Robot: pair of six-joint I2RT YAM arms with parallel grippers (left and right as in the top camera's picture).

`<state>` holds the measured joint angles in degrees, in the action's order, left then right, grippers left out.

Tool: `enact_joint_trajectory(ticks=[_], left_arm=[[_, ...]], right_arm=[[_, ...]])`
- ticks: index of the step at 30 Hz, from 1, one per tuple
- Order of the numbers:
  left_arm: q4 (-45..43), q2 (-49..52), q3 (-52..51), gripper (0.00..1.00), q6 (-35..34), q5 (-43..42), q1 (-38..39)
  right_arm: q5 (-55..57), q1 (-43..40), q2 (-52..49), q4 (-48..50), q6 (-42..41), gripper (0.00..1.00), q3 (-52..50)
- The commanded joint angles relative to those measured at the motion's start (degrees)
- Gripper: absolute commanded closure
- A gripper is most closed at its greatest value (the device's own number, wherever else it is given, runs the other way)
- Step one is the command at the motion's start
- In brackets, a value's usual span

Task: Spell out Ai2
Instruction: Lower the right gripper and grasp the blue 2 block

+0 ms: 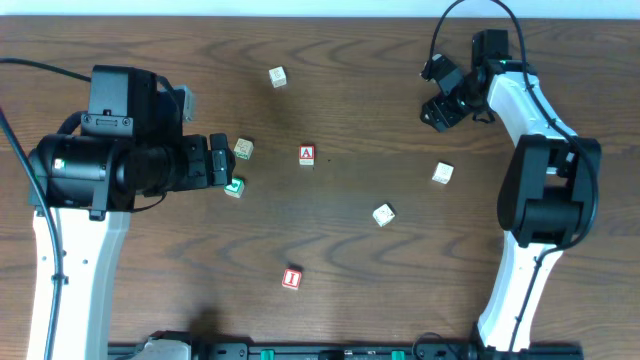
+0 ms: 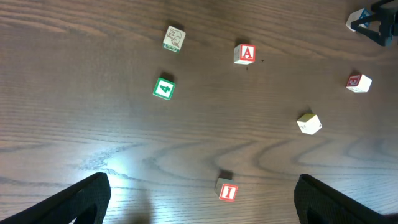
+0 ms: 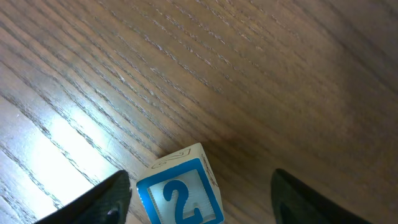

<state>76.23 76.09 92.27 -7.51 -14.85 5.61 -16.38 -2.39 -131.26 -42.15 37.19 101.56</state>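
The red-bordered block (image 2: 245,53) reads A, and the red block (image 2: 227,191) reads I. The green block (image 2: 164,88) shows 4. The blue-bordered block (image 3: 180,198) shows 2.

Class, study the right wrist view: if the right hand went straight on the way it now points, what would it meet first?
The right hand would likely meet the blue 2 block, lying between its open fingers. Depth is unclear; the fingertips may touch the table beside it just as soon.
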Motion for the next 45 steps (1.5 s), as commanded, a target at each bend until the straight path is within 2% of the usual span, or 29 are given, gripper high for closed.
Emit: enact_joint_trajectory(ticks=[1,12,14,22,26,28,30,32,37,45], left_arm=[[0.0,-0.5,0.0,0.05,-0.5,0.0,-0.4],[0.0,-0.5,0.0,0.05,-0.5,0.0,-0.4],[0.0,-0.5,0.0,0.05,-0.5,0.0,-0.4],[0.0,-0.5,0.0,0.05,-0.5,0.0,-0.4],[0.0,-0.5,0.0,0.05,-0.5,0.0,-0.4],[0.1,-0.5,0.0,0.05,-0.5,0.0,-0.4],[0.1,-0.5,0.0,0.05,-0.5,0.0,-0.4],[0.1,-0.5,0.0,0.05,-0.5,0.0,-0.4],[0.7,-0.5,0.0,0.05,-0.4,0.0,-0.4],[1.5,-0.5,0.0,0.05,-0.4,0.3,-0.4]], right_arm=[[-1.1,0.7,-0.7,0.1,-0.5,0.35,1.2],[-3.6,0.7,-0.7,-0.1,-1.6,0.44,0.8],[-3.6,0.7,-0.7,-0.5,-1.6,0.5,0.8],[-3.5,0.6,-0.7,-1.1,-2.9,0.57,0.7],[-3.6,0.6,-0.7,-1.6,-3.1,0.64,0.7],[-3.5,0.6,-0.7,-1.6,-4.4,0.75,0.7],[-3.5,0.6,-0.7,-1.8,-5.5,0.76,0.7],[-3.5,0.6,-0.7,-1.8,-7.3,0.82,0.7],[-3.5,0.6,-0.7,-1.8,-12.0,0.86,0.7],[-3.6,0.9,-0.7,-3.7,-24.1,0.94,0.7]])
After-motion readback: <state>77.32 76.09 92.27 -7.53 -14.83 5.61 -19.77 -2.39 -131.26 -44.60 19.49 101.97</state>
